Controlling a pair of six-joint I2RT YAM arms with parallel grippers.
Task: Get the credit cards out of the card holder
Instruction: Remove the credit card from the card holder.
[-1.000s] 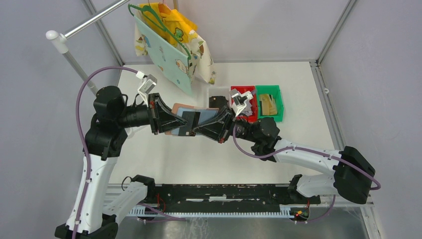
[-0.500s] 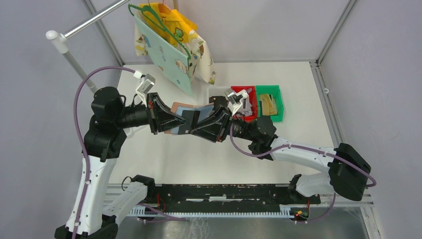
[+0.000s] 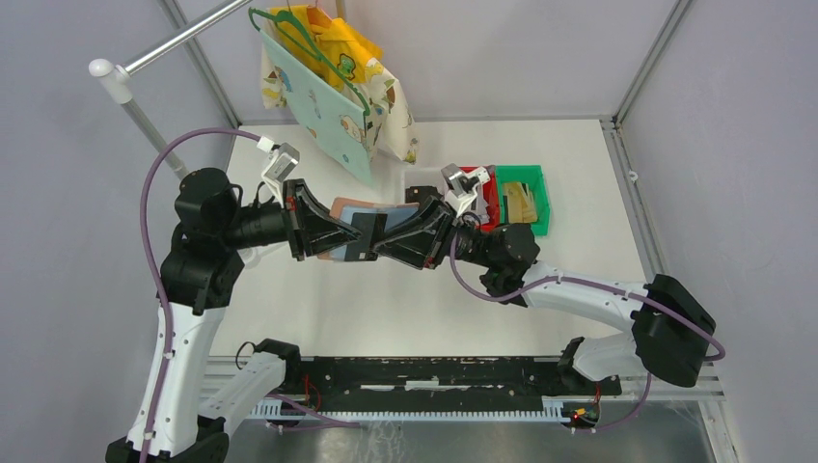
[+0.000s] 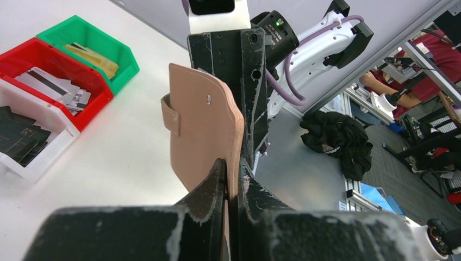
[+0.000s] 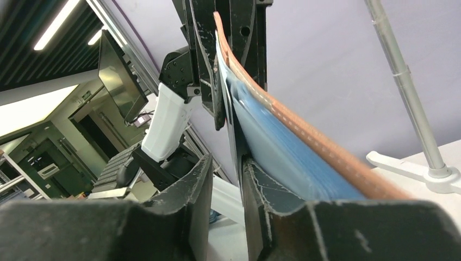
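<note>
The card holder, salmon pink outside with light blue pockets inside, is held up above the table. My left gripper is shut on its lower edge; the left wrist view shows the pink flap pinched between the fingers. My right gripper meets it from the right. In the right wrist view its jaws stand slightly apart around the thin edge of a dark card that sticks out of the blue pocket. The dark card also shows from above.
A clear bin with black cards, a red bin with grey cards and a green bin with gold-tan cards stand at the back right. Clothes on hangers hang from a rail at the back left.
My right gripper is still in about the same place, at the card holder's open side. The left gripper still holds the card holder in about the same place.
</note>
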